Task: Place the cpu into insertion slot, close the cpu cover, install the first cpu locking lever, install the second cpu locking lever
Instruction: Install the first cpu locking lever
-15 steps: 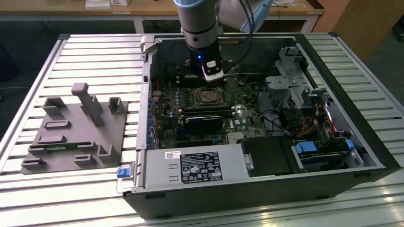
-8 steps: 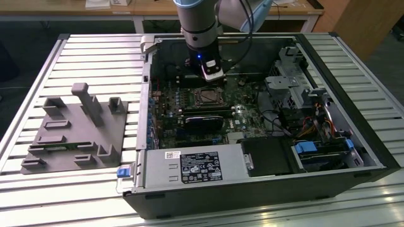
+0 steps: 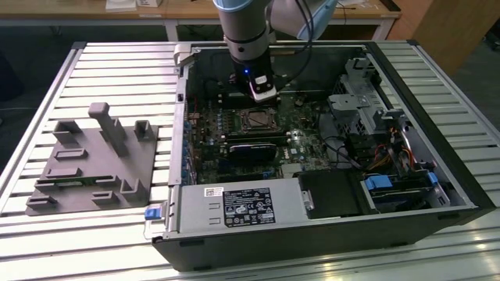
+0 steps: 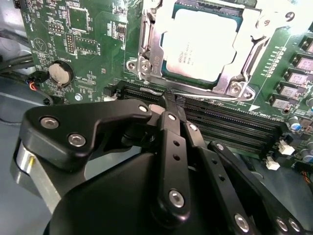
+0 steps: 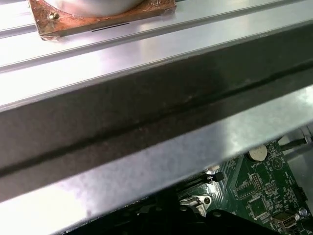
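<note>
Inside the open computer case (image 3: 461,193), just beside the insertion slot (image 4: 146,54), the gripper (image 4: 168,100) is held low with its black fingers (image 4: 171,142) clenched together, nothing grasped between them. The cpu (image 4: 205,44), flat with a dull metallic top, is seated in the slot, and the silvery cpu cover (image 4: 244,63) is lying closed around it. The lever steps are judged to be in hand; a fine hooking push on thin wire is called for.

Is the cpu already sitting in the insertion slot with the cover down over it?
Yes. In the second wrist view the cpu lies in the insertion slot, with the cpu cover framing it.
</note>
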`<state>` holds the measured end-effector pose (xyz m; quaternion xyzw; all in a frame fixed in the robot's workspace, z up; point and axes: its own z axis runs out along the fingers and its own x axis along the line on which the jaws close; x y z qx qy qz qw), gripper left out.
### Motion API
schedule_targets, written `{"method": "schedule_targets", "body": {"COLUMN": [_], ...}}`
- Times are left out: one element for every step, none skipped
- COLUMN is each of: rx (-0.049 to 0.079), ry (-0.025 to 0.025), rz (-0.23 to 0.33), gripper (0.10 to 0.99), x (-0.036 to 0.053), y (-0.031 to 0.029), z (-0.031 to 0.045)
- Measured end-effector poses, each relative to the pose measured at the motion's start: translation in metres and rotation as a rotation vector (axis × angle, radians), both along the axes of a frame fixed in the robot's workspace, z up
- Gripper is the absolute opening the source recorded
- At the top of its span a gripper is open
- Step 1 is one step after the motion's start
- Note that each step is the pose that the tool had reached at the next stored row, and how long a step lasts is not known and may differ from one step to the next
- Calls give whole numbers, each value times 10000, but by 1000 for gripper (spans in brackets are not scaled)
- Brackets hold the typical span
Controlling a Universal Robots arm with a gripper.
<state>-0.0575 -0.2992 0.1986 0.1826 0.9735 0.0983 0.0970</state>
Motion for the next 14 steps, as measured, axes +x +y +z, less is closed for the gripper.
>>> {"method": "schedule_targets", "body": {"rx": [-4,-10,-15,-21,-26,-30,-35,-38,-41,-44,-47,-49,-52,-55], "ry": [-12,-24,-35,-46,-57,-68,-76,-86,-95,-105,-115,-124,-134,-145], "rz": [0,0,0,0,0,0,0,-1,-1,-2,-1,0,-1,-1], "gripper": [106,106,106,106,106,106,106,106,106,106,106,106,106,106], "x": [0,0,0,0,0,0,0,0,0,-1,0,0,-1,0], "y": [0,0,0,0,-1,-1,-3,-4,-6,-8,-12,-17,-22,-26], "z": [-5,-9,-14,-18,-22,-26,-29,-33,-36,-40,-43,-45,-48,-50]}}
